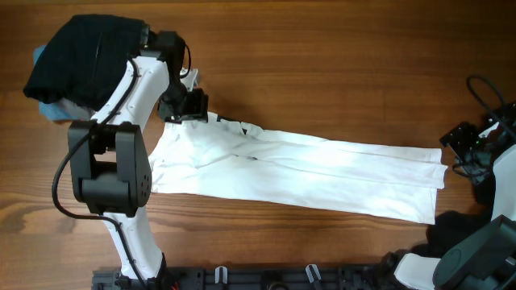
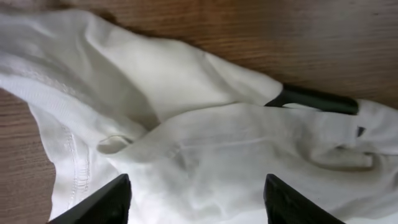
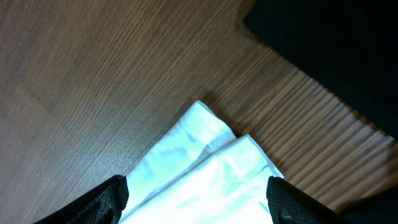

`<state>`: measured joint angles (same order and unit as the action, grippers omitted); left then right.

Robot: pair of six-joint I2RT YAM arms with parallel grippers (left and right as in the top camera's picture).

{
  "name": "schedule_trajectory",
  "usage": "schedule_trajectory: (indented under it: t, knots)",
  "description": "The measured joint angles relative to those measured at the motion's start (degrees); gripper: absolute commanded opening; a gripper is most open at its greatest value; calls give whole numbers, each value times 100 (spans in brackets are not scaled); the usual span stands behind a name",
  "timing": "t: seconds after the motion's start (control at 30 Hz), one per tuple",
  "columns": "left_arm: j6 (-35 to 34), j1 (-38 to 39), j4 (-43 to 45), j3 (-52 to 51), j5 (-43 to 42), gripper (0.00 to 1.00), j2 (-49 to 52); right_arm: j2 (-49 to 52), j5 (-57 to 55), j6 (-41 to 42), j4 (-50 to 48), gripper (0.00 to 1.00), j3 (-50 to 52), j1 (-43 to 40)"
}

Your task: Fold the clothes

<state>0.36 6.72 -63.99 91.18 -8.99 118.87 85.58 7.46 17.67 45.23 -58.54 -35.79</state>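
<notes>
jaws apart | white cloth [image 3: 205, 171] corner under | black blur [image 3: 329, 50], maybe fabric

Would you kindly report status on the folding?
Left gripper open over white T-shirt; right gripper open at its hem. Shirt folded long, flat. Black cloth nearby, apart.

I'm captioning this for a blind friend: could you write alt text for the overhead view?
A white garment, folded into a long strip, lies across a wooden table. The left gripper sits over one end, near a black garment heaped over a light blue piece.
</notes>
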Motion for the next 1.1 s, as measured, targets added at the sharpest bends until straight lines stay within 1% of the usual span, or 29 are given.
schedule_trajectory:
  t: [0.03, 0.1, 0.13, 0.17, 0.23, 0.3, 0.33, 0.37, 0.43, 0.47, 0.5, 0.53, 0.6, 0.63, 0.67, 0.73, 0.77, 0.83, 0.87, 0.9, 0.93, 0.97, 1.0, 1.03, 1.07, 1.1]
  knots:
    - [0, 0, 2, -105, 81, 69, 0, 0, -20, -2, 28, 79, 0, 0]
    - [0, 0, 181, -393, 190, 70, 2, 31, -131, 4, -79, 88, 50, 0]
    - [0, 0, 321, -505, 210, 67, 9, 120, -160, -20, -177, 88, 90, 0]
    - [0, 0, 391, -599, 214, 67, 11, 315, -195, -57, -195, 88, 118, 0]
    - [0, 0, 415, -706, 210, 75, 13, 697, -190, -199, -203, 88, 144, -7]
    - [-13, 0, 459, -719, 140, 79, 13, 1285, 42, -463, -170, 88, 168, -68]
    - [-2, 0, 468, -719, 61, 80, 13, 1556, 131, -610, -125, 87, 179, -111]
    - [-2, 0, 466, -719, 26, 80, 13, 1609, 271, -671, -111, 85, 116, -142]
    - [-2, 0, 468, -719, -42, 80, 13, 1829, 415, -831, 114, 70, -92, -234]
    - [0, 0, 470, -719, -55, 80, 13, 1886, 452, -911, 170, 55, -125, -267]
    - [0, 0, 470, -719, -55, 80, 11, 1939, 542, -981, 221, 49, -164, -315]
    - [0, 0, 468, -719, -59, 80, 11, 1976, 704, -1093, 264, 45, -173, -328]
    - [0, -2, 463, -719, -76, 79, 9, 2009, 1019, -1235, 330, 42, -155, -326]
    - [0, -7, 446, -708, -76, 79, 9, 2024, 1189, -1283, 341, 42, -133, -326]
    - [-2, -13, 393, -664, -81, 79, 7, 2022, 1270, -1311, 339, 45, -116, -328]
    - [0, -50, 293, -516, -98, 82, -11, 2013, 1399, -1344, 334, 63, -87, -326]
    - [-2, -81, 282, -439, -98, 81, -46, 1993, 1482, -1364, 315, 68, -74, -326]
    - [26, -151, 295, -337, -192, 61, -208, 1941, 1617, -1381, 275, 70, -59, -289]
    - [109, -175, 295, -315, -404, 51, -267, 1930, 1631, -1364, 273, 70, -57, -278]
    - [256, -168, 295, -308, -664, 37, -297, 1930, 1626, -1290, 278, 72, -70, -278]
    - [407, -127, 302, -308, -968, 25, -306, 1930, 1596, -1213, 299, 75, -94, -262]
    - [509, -66, 319, -310, -1143, 18, -306, 1919, 1530, -1152, 337, 77, -120, -249]
    - [656, 20, 422, -330, -1261, 12, -308, 1880, 1386, -1091, 361, 82, -140, -243]
    - [811, 162, 595, -380, -1366, 9, -308, 1797, 1231, -994, 387, 88, -146, -240]
    - [1003, 251, 675, -433, -1458, 8, -308, 1550, 1023, -811, 415, 89, -157, -251]
    - [1132, 461, 866, -629, -1502, 9, -313, 1331, 896, -710, 431, 90, -162, -251]
